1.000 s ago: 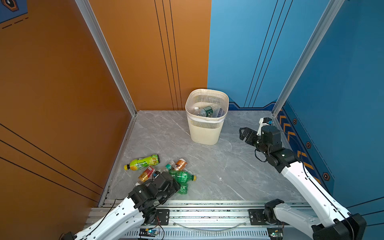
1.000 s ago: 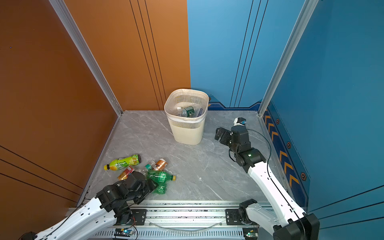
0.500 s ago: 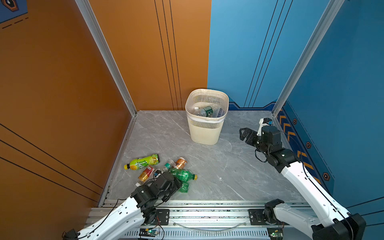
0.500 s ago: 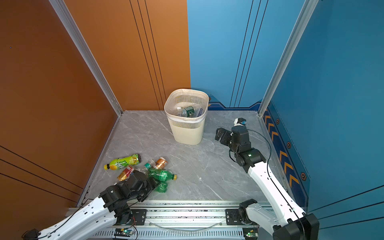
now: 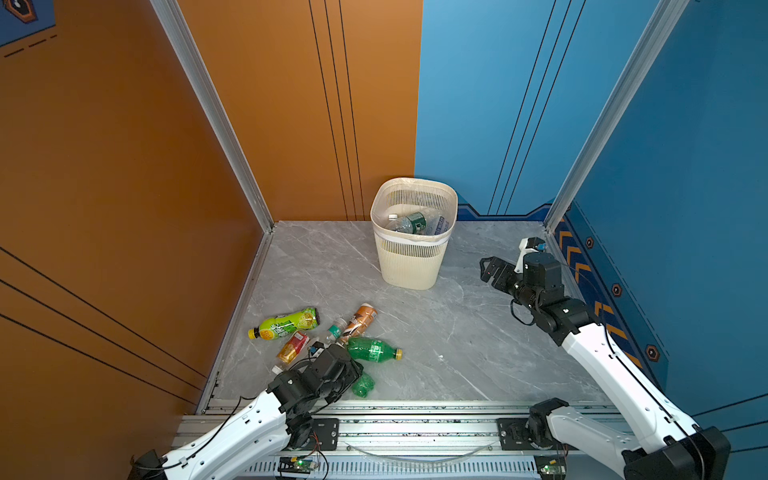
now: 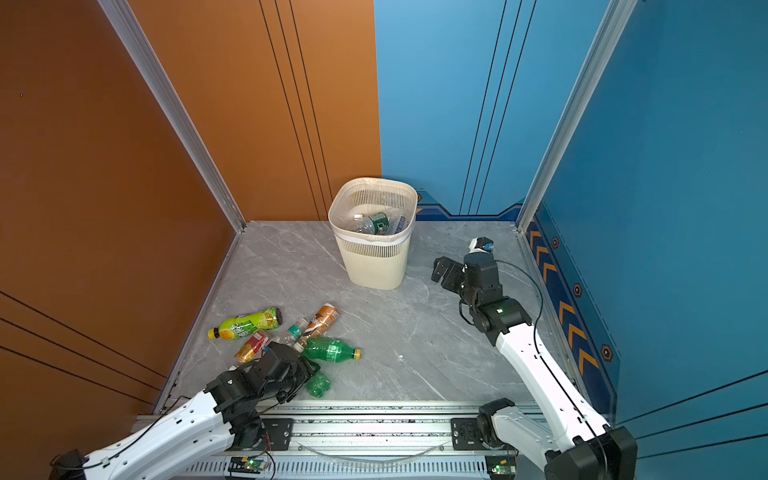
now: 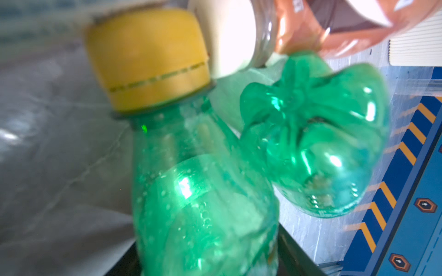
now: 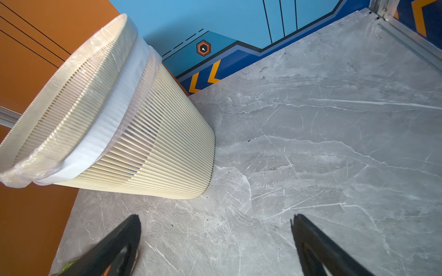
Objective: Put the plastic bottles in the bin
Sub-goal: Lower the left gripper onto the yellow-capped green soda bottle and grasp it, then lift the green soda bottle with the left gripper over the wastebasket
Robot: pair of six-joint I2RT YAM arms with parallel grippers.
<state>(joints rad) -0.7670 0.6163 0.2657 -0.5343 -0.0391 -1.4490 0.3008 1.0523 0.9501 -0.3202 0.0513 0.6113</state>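
Loose bottles (image 5: 374, 351) lie clustered on floor; cream bin (image 5: 409, 266) stands upright.

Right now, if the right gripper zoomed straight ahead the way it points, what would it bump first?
Probably the bin, low on its slatted side. The open right gripper points at it across the floor, though it might just skim past; depth is unclear.
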